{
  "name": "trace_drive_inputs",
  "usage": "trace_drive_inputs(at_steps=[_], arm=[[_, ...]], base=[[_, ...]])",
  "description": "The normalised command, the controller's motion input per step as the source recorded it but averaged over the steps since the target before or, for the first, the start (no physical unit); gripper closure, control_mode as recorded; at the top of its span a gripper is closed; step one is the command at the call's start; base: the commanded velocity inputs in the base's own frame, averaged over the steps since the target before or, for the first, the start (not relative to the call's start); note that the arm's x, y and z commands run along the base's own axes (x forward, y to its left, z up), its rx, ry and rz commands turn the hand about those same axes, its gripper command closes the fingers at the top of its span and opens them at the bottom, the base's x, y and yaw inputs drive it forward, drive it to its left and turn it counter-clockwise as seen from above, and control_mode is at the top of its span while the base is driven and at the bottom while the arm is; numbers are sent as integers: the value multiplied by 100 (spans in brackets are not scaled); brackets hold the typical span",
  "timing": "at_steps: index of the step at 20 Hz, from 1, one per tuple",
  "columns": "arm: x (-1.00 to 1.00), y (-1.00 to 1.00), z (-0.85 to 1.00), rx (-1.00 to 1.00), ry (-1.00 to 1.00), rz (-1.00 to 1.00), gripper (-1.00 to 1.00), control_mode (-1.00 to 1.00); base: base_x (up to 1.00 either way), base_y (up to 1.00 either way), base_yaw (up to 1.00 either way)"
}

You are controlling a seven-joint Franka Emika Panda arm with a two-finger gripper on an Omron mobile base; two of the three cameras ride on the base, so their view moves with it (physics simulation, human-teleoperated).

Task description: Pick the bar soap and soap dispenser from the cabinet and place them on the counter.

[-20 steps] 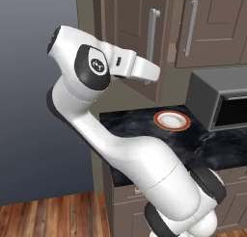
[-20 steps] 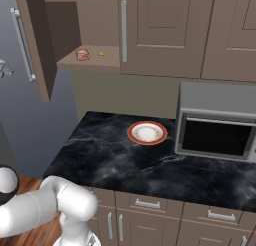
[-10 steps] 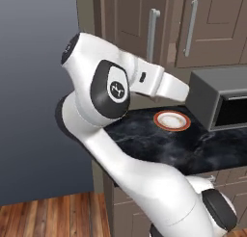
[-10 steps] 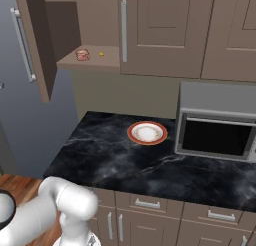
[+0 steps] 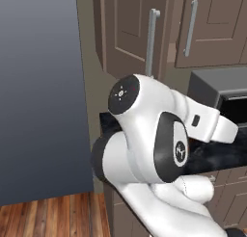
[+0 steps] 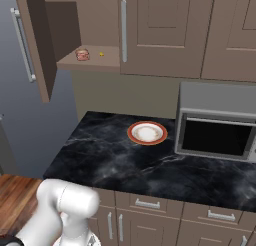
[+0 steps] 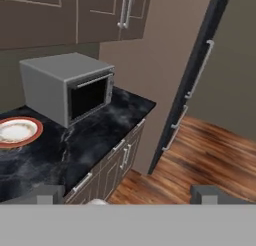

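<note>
On cabinet (image 6: 90, 30) shelf, left door swung open: soap dispenser (image 6: 82, 54) left, bar soap (image 6: 101, 54) just right, apart. Tabletop (image 6: 115, 155) below carries red-rimmed plate (image 6: 147, 133) beside microwave (image 6: 217, 122). Tool (image 7: 128, 194) released, tips spread, grasping nothing, above floor past tabletop end.

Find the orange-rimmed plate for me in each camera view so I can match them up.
Left base view: I can't make out the plate.
Right base view: plate at centre, on the counter, left of the microwave.
Hand view: plate at left edge, left of the microwave.
Shared landmark: the microwave.
</note>
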Motion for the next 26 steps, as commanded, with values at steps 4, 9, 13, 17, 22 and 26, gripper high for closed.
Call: trace_drive_inputs(at_steps=[4, 9, 13, 17, 22, 26], arm=[[-24, -46, -51, 3, 4, 16, -100, -100], [-3, -55, -1, 12, 5, 12, -100, -100], [14, -60, -1, 32, 3, 10, -100, -100], [6, -39, -30, 46, 4, 14, -100, -100], [2, -28, -6, 50, 7, 9, -100, -100], [7, -11, -21, 50, 13, 18, -100, -100]], base=[[0, 0, 0], [0, 0, 0], [0, 0, 0], [0, 0, 0], [0, 0, 0], [0, 0, 0]])
